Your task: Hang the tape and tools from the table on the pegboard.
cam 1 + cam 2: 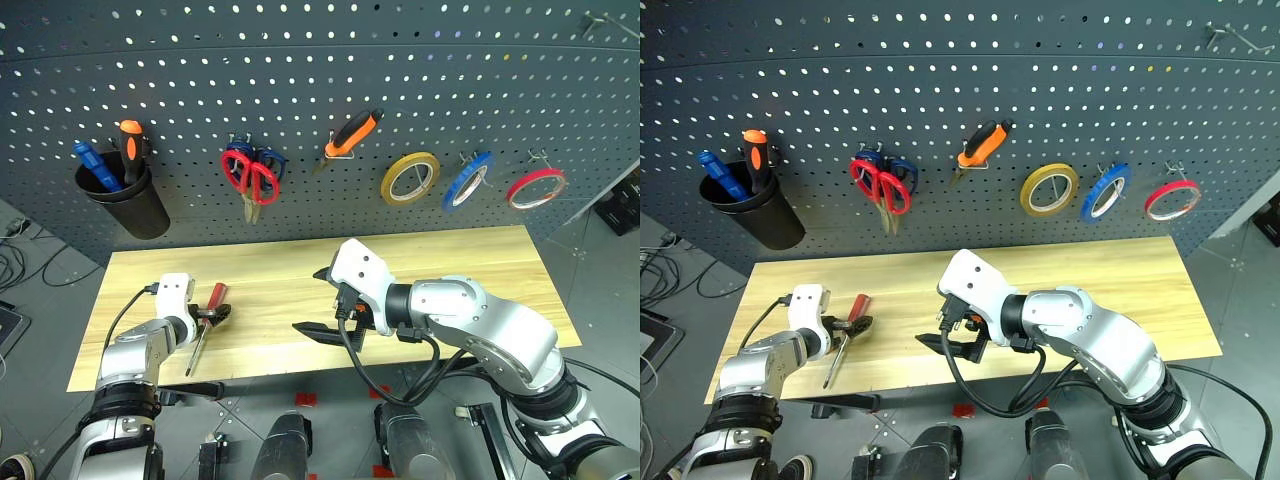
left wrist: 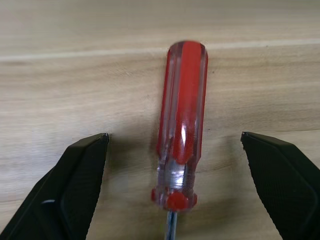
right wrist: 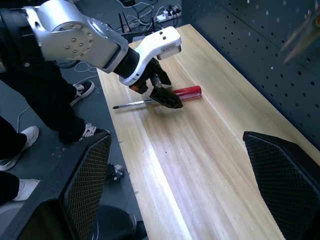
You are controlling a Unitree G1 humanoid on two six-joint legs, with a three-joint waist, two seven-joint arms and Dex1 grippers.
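Left gripper [image 1: 218,316]: fingers spread wide, low over the near left part of the table, one finger on each side of the screwdriver's handle; nothing clamped, and whether the tips touch the wood cannot be told.
Red-handled screwdriver [image 1: 208,320]: lies flat on the table near its left front edge, clear red handle toward the far side, thin metal shaft running to the near edge; in the left wrist view the handle [image 2: 181,120] sits between the two black fingers, apart from both.
Right gripper [image 1: 322,300]: black fingers stand apart with nothing between them, held above the middle of the table and pointing left.
Table [image 1: 480,265]: light wooden plank top, bare on its right half.
Person: dark trousers and black-and-white sneakers [image 3: 82,91] on the floor at the table's near side, toward its left end.
Black cup [image 1: 125,198]: far left on the pegboard, holding a blue-handled tool and an orange-and-black-handled one.
Red-handled scissors [image 1: 250,178]: hanging on the pegboard left of centre, blades down, over a blue-handled pair behind them.
Orange-and-black bladed tool [image 1: 352,134]: hanging tilted on a hook near the board's middle.
Yellow tape roll [image 1: 409,178]: on a hook right of the bladed tool.
Blue tape roll [image 1: 467,180]: next hook to the right.
Thin red tape ring [image 1: 536,187]: hanging on the farthest right hook.
Pegboard [image 1: 300,60]: dark grey, perforated, behind the table's far edge.
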